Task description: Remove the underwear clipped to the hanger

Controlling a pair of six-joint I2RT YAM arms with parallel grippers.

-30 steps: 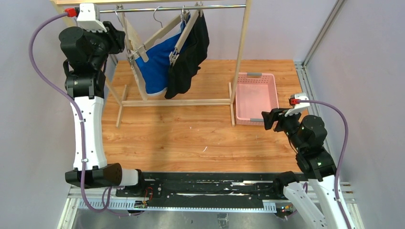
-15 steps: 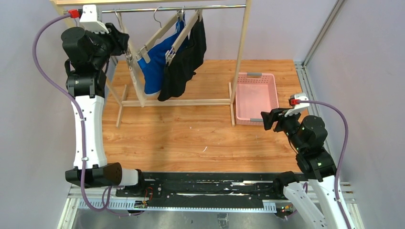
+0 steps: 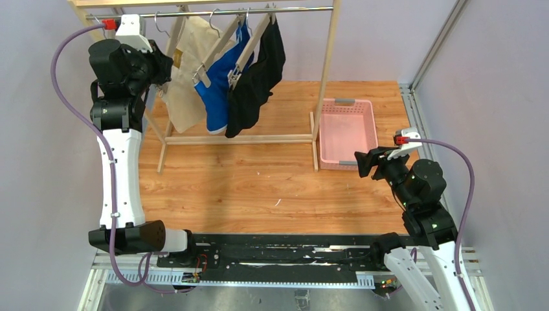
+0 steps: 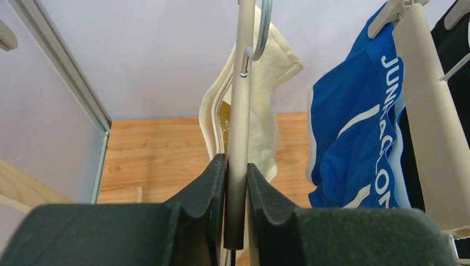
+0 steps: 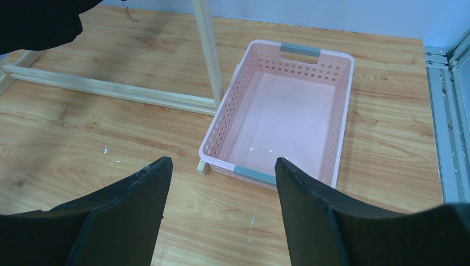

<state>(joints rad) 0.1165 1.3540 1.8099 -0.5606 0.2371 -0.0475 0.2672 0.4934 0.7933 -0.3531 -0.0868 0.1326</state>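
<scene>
Three boxer briefs hang from clip hangers on the rack rod (image 3: 291, 9): cream-white (image 3: 184, 81), royal blue with white lettering (image 3: 217, 87) and black (image 3: 259, 71). My left gripper (image 3: 162, 65) is raised at the rack's left end. In the left wrist view it (image 4: 236, 160) is shut on the edge-on wooden bar of the cream pair's hanger (image 4: 239, 111). The cream pair (image 4: 266, 111) hangs just behind it, the blue pair (image 4: 354, 127) to the right, and the black pair (image 4: 460, 44) at the far right edge. My right gripper (image 3: 359, 162) is open and empty, well above the table.
A pink perforated basket (image 3: 374, 126) sits right of the rack's right post (image 3: 327, 84). In the right wrist view it (image 5: 343, 111) lies just ahead of my open right gripper (image 5: 221, 166). The rack's wooden base rails cross the table at the back.
The cream pair's hanger has turned from edge-on to broadside to the top camera. The blue and black pairs have swung. My left wrist has moved slightly down. The right arm has barely moved.
</scene>
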